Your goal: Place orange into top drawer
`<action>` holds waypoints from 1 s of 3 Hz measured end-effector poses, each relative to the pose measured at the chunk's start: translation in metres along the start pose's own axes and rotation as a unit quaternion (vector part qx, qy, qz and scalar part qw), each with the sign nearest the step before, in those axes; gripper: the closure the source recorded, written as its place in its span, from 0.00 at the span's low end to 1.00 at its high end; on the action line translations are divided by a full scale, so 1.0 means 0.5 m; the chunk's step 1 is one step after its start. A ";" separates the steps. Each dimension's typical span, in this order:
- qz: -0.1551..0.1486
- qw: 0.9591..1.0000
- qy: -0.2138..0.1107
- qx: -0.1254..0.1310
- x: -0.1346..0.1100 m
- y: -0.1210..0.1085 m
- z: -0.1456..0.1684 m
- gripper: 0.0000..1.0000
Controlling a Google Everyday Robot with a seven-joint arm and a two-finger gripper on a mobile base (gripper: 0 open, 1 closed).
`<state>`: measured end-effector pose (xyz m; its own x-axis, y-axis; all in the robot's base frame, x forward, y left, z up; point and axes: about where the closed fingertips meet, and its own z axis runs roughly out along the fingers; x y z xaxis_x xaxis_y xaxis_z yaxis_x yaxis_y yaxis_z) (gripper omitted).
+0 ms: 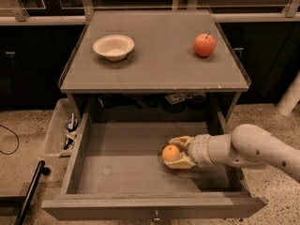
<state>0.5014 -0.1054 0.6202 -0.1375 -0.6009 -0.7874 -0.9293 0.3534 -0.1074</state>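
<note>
Two pale fingers (182,140) of the claw (169,152) are seen opening on either side of the orange (170,151), so the fruit is being let go. The orange is inside the top drawer (122,170), which is pulled out, over its flat grey bottom, just right of the middle. Whether it touches the bottom cannot be told. The claw is reached in from the right, carried on a thick pale arm (255,149) that crosses the drawer's right side. A small knob (155,216) is shown at the drawer's front edge. On the bench (159,71) above, a pale bowl (114,47) is set at the left and a red apple (205,44) at the right, well apart. A clear plastic bin (55,132) with small clutter is placed just beside the drawer's left wall. A black pole (29,193) is laid slanting on the speckled ground in front of the bin.
</note>
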 end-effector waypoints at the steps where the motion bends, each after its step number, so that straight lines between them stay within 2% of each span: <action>1: 0.000 1.000 0.000 0.000 0.000 0.000 0.000 0.57; 2: 0.000 1.000 0.000 -0.001 0.000 0.002 0.001 0.34; 3: 0.002 1.000 -0.017 -0.018 -0.014 0.017 -0.012 0.11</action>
<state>0.4921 -0.1026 0.6285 -0.1310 -0.5745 -0.8079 -0.9405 0.3298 -0.0820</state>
